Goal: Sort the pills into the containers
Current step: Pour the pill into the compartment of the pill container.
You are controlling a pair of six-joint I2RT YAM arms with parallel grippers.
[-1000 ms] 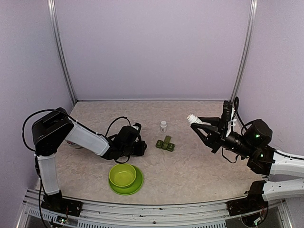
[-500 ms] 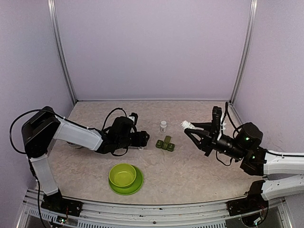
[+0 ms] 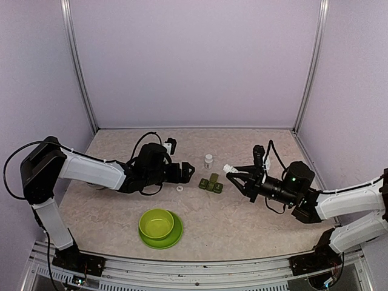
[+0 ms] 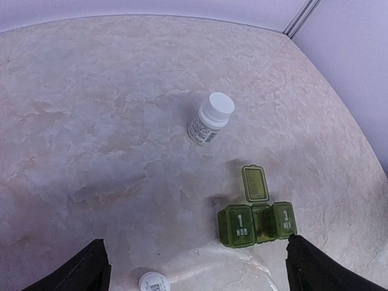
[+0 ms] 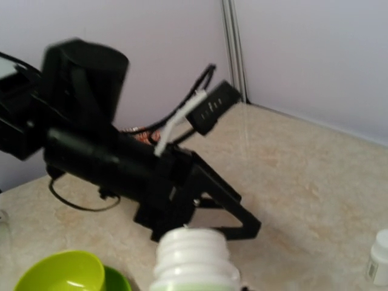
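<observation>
The containers [image 3: 210, 183] are a small dark green pill box at mid-table. In the left wrist view the pill box [image 4: 257, 222] has its middle lid flipped open. No pills show. My left gripper [image 3: 185, 172] hovers open just left of the box, with nothing between its fingers. A loose white cap [image 3: 180, 188] lies on the table under it. My right gripper [image 3: 237, 174] is shut on an uncapped white bottle [image 3: 228, 168], just right of the box and above it. The bottle's threaded neck [image 5: 194, 254] fills the bottom of the right wrist view.
A capped white pill bottle [image 3: 208, 160] stands upright just behind the pill box. A lime-green bowl [image 3: 157, 224] on its plate sits near the front edge. Cables trail behind my left arm. Purple walls close in the table on three sides.
My left gripper has opened wide and risen, and the white cap now lies on the table. My right arm has moved left and lower with the bottle.
</observation>
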